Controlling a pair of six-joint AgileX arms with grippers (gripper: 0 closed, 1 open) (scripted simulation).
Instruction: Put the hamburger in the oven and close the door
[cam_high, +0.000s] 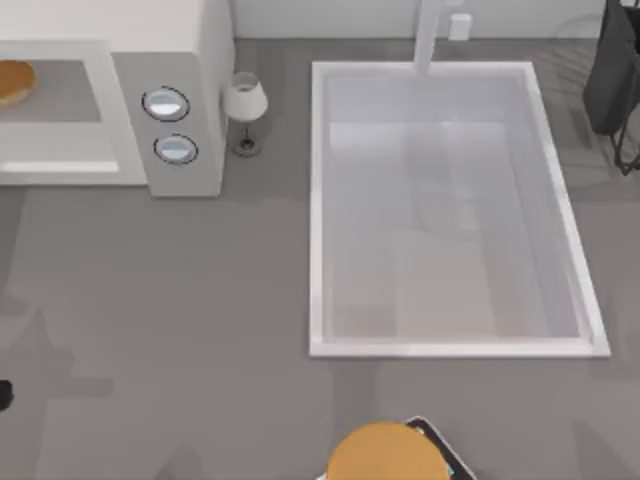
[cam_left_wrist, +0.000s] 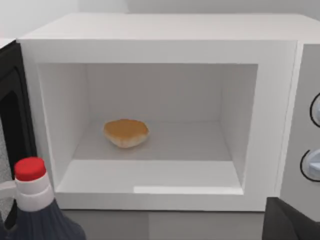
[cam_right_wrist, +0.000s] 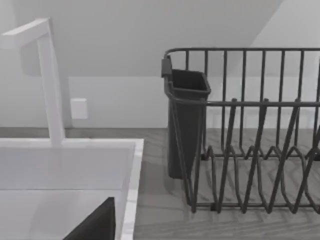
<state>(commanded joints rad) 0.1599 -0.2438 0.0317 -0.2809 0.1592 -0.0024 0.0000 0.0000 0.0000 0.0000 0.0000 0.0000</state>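
Top view: the hamburger (cam_high: 14, 82) lies inside the oven (cam_high: 185, 60) cavity at the worktop's (cam_high: 180, 300) far left; the sink (cam_high: 320, 200) sits to the right, well apart.
Left wrist view: the hamburger (cam_left_wrist: 126, 133) rests on the cavity floor, left of centre; the door (cam_left_wrist: 11, 125) stands swung open beside a red-capped bottle (cam_left_wrist: 31, 200).
Right wrist view: a dish rack (cam_right_wrist: 250, 130) stands near the sink rim (cam_right_wrist: 131, 170).
Fingers: cannot tell for either arm.
Step in hand: closing the door, judging by the bun's placement; push its outer edge steadily, avoiding the bottle.
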